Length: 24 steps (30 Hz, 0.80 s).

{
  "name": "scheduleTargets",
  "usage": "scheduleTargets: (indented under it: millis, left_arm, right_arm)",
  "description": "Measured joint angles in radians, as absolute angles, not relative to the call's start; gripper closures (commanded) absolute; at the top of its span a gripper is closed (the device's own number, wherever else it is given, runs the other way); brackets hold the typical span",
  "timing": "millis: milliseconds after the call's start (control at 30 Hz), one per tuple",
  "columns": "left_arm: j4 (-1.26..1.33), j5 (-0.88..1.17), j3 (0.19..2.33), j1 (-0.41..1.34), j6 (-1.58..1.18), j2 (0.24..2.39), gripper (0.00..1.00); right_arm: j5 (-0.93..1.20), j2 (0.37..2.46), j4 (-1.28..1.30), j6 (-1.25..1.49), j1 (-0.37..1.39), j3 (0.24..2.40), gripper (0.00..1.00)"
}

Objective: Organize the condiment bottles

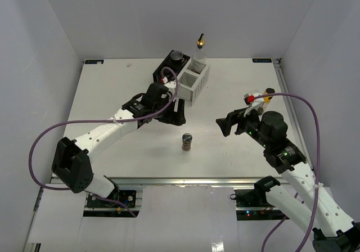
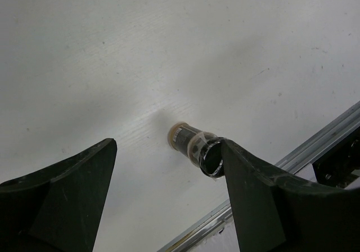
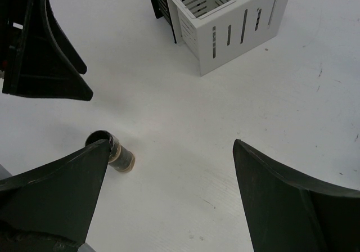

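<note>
Brown-filled jar [image 1: 187,142], dark lid: upright on counter [image 1: 112,89], lower centre of overhead frame. Clear bottle with brass spout [image 1: 199,50]: upper centre, at white rack [image 1: 194,82]. Left end effector [image 2: 166,151] and right end effector [image 3: 170,146]: both released, empty.

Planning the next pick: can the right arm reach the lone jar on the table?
Probably yes: the jar stands alone, the right gripper is open near it, and nothing lies between them.
</note>
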<state>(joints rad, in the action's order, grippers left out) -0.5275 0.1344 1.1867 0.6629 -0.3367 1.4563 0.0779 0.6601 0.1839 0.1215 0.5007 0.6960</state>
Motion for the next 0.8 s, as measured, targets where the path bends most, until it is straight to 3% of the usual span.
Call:
scheduleTargets:
  millis: [400,800]
  left_arm:
    - [-0.566,-0.080,1.185,0.888,-0.368,1.459,0.14]
    - [-0.621,-0.174,1.195,0.945,-0.392,1.534,0.15]
  right_arm:
    - [0.068,0.660,0.185,0.120,0.501,0.696,0.04]
    - [0.065,0.664,0.185,0.120,0.501,0.698,0.04]
